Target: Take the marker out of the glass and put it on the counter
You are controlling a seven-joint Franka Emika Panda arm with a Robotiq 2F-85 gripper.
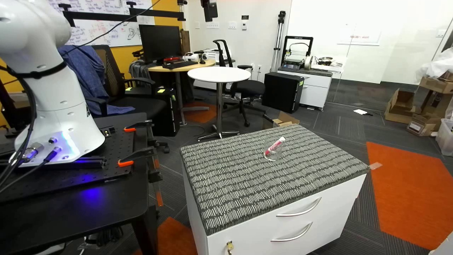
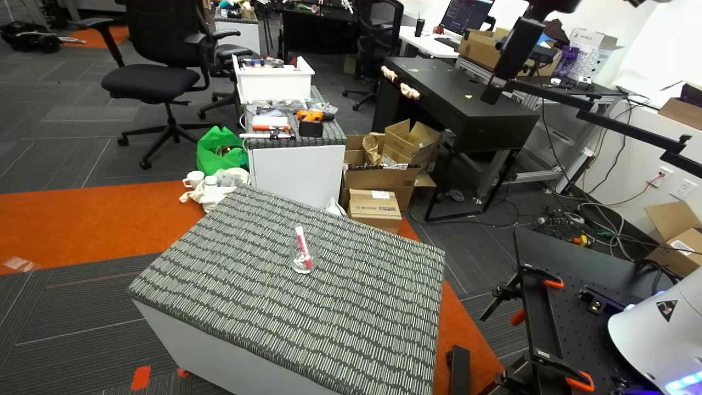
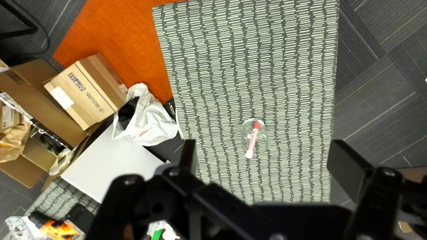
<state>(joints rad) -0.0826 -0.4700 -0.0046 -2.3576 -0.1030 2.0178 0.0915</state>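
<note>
The marker (image 1: 275,145) is red with a white end and leans inside the clear glass (image 1: 278,154). Its white end points up, and its red end is low in the glass. The glass stands upright on the counter (image 1: 233,184), a white cabinet with a grey striped top. In an exterior view the marker (image 2: 303,247), glass (image 2: 301,269) and counter (image 2: 351,312) also show. In the wrist view my gripper (image 3: 264,151) is open and empty, high above the counter. The marker (image 3: 252,141) and glass (image 3: 262,141) appear between its fingers, well below. The gripper is partly visible at the top of each exterior view.
The dark workbench (image 1: 88,209) with the robot's base stands beside the counter. A second cabinet with a drill (image 2: 313,116) and a white bin (image 2: 274,82) stands close behind. Cardboard boxes (image 2: 375,206) and a white bag (image 3: 150,123) lie on the floor by the counter.
</note>
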